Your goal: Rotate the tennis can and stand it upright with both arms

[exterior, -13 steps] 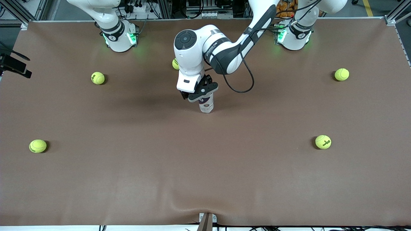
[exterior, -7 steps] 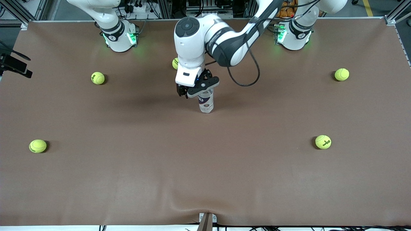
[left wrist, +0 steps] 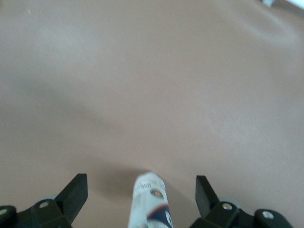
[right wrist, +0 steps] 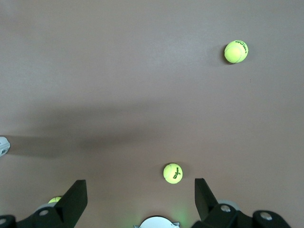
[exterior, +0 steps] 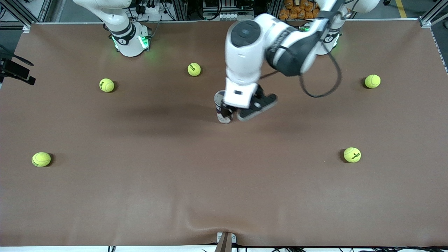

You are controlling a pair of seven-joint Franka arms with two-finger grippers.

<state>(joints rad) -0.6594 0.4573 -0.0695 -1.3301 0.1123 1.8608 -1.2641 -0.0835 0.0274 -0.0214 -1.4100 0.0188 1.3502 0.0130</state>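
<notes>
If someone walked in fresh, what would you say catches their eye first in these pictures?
Most striking is the tennis can, standing upright near the middle of the brown table. The left arm's open claw hangs right beside it, holding nothing. Next come the yellow-green tennis balls scattered around the can, while the right claw waits open, high above the table.

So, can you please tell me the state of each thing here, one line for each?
Tennis can: upright on the table, not held.
Left gripper: open, beside the can, holding nothing.
Right gripper: open, up over the table, holding nothing; that arm waits.
Tennis balls: five, lying loose on the table.
</notes>
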